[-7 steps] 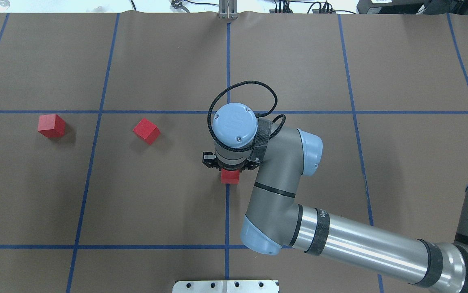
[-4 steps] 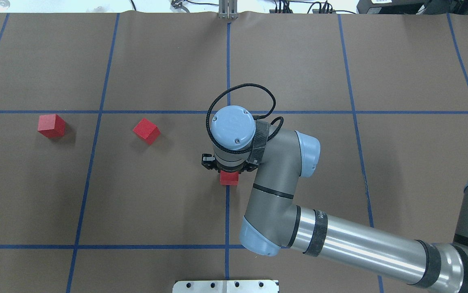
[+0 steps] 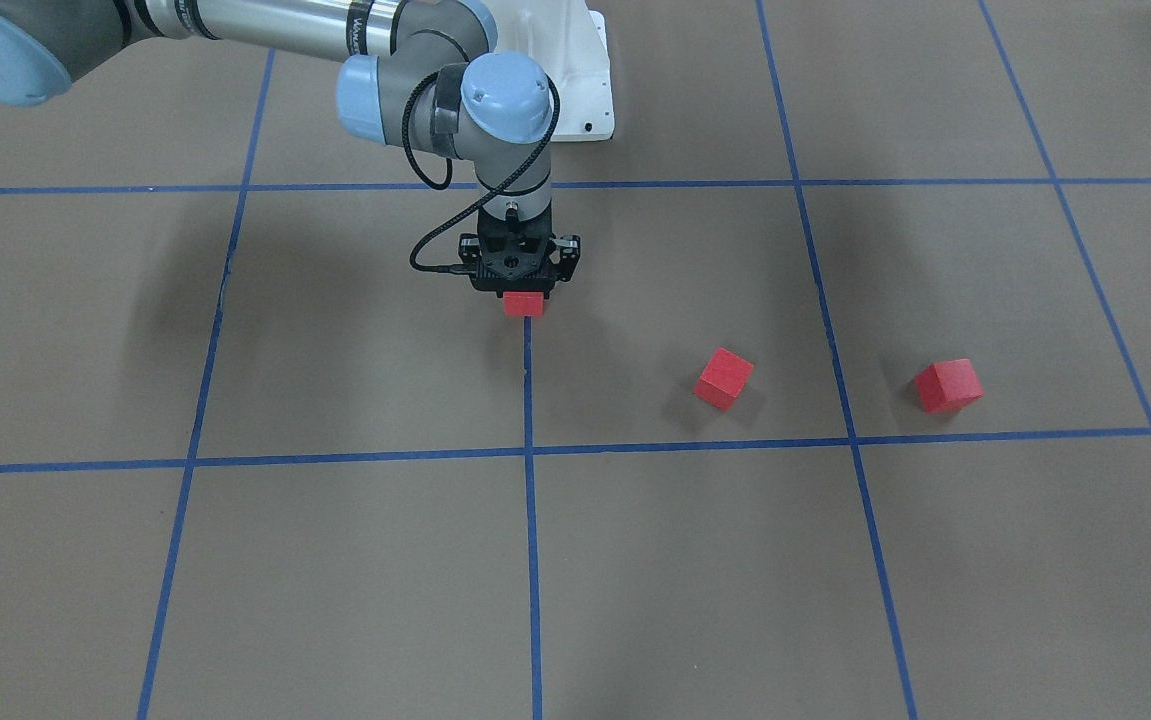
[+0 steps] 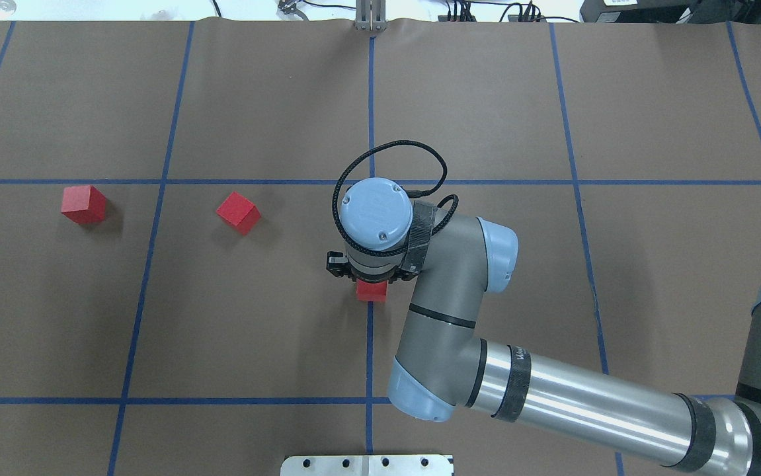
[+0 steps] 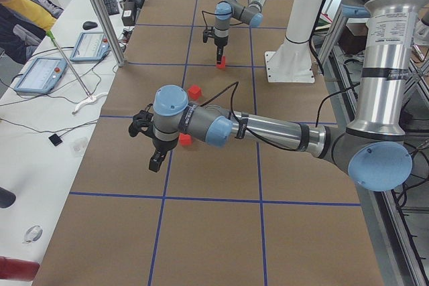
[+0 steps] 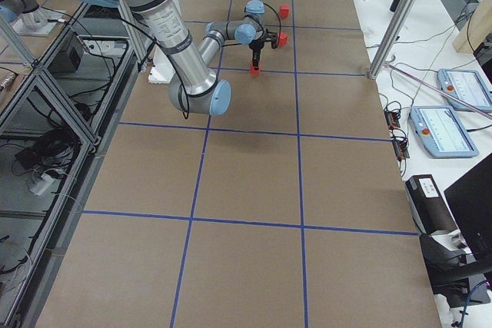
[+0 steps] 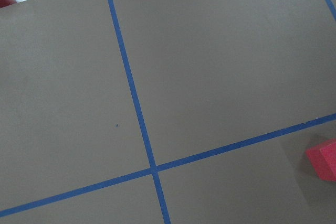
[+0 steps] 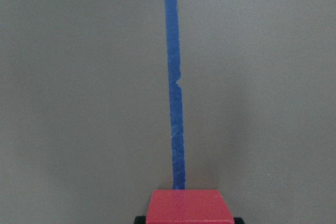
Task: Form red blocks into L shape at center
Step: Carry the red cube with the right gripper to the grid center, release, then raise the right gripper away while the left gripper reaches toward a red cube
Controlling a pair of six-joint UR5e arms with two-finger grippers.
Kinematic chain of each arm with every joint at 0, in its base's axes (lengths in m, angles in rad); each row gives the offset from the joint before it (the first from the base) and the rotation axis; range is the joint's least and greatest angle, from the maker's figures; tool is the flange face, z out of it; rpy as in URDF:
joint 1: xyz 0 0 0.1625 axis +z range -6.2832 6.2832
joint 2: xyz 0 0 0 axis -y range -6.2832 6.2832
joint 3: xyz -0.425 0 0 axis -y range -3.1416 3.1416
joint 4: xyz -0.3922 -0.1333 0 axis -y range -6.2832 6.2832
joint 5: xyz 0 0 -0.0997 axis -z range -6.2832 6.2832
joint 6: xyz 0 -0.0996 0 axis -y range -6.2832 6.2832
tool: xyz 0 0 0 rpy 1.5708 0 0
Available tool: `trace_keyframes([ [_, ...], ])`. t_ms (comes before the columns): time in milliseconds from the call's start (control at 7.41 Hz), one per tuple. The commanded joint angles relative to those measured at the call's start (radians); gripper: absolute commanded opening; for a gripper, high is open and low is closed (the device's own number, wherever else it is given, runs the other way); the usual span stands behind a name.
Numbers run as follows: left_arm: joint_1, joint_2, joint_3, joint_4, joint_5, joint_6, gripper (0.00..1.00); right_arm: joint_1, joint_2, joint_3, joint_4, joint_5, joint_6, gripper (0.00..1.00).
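Note:
My right gripper [image 4: 372,288] is shut on one red block [image 4: 372,291], low over the middle vertical tape line [image 4: 370,125] near the centre. The front view shows the same block [image 3: 524,305] under the gripper [image 3: 524,298]. In the right wrist view the block [image 8: 190,207] sits between the fingers with the tape line straight ahead. Two other red blocks lie loose on the left: one [image 4: 239,212] tilted to the grid, one [image 4: 83,204] farther left. My left gripper [image 5: 155,159] shows only in the exterior left view, above the floor near the leftmost block [image 5: 185,140]; I cannot tell whether it is open or closed.
A white mounting plate [image 4: 367,465] lies at the near table edge on the middle line. In the exterior left view a side table with tablets [image 5: 40,72] and a seated person [image 5: 20,8] runs along the far edge. The left wrist view catches a red block [image 7: 324,159] at its right edge.
My right arm has shifted slightly left and toward the robot, with the red block still in the gripper. The two loose blocks have not moved.

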Motion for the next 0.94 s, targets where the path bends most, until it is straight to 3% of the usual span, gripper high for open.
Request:
trace_keyframes([
  [0, -0.002, 0.001, 0.0, 0.0, 0.0, 0.002, 1.0, -0.008, 0.002, 0.001, 0.001, -0.017, -0.005, 0.99],
  [405, 0.003, 0.0, -0.012, -0.032, -0.003, 0.0, 1.0, 0.079, -0.002, 0.044, -0.008, 0.015, -0.019, 0.99],
  [540, 0.052, -0.005, -0.011, -0.11, -0.002, -0.011, 1.0, 0.177, -0.01, 0.051, -0.01, 0.093, -0.072, 0.99],
  [810, 0.203, -0.035, -0.073, -0.12, 0.009, -0.221, 1.0, 0.41, -0.086, 0.058, -0.01, 0.274, -0.351, 0.99],
])
